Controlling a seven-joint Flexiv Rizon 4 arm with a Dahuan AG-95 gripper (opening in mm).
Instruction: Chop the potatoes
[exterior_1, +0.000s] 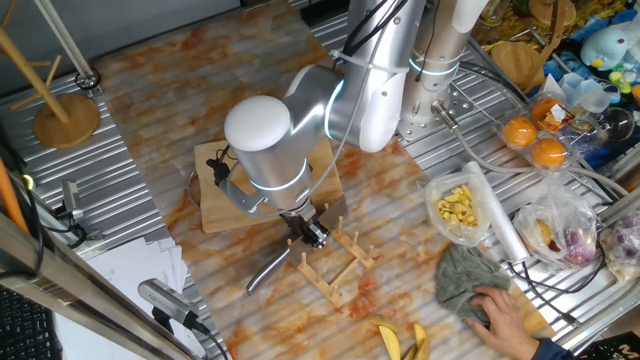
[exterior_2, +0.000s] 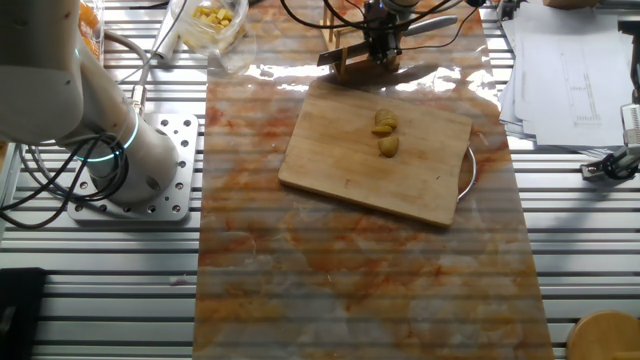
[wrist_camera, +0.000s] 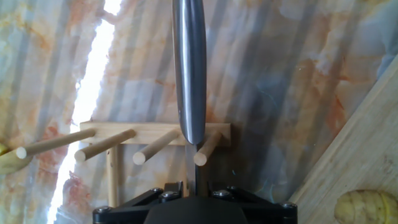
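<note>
A few small yellow-olive potato pieces (exterior_2: 385, 134) lie close together on the wooden cutting board (exterior_2: 350, 170); one also shows at the lower right of the hand view (wrist_camera: 367, 208). A knife with a long steel handle (wrist_camera: 189, 68) stands edge-up in a wooden peg rack (wrist_camera: 155, 134) beside the board. Its handle slopes down to the table (exterior_1: 265, 270). My gripper (exterior_1: 312, 232) is low over the rack, also seen in the other fixed view (exterior_2: 381, 42). The jaws stand on either side of the thin blade (wrist_camera: 194, 165). Their tips are hidden, so contact cannot be told.
A clear bag of pale yellow pieces (exterior_1: 458, 208), oranges (exterior_1: 532, 140), more bags and a grey cloth under a person's hand (exterior_1: 500, 310) lie at the right. Banana peels (exterior_1: 402, 342) lie at the front. The arm's base (exterior_2: 130, 170) stands beside the board. Papers (exterior_2: 570, 55) lie nearby.
</note>
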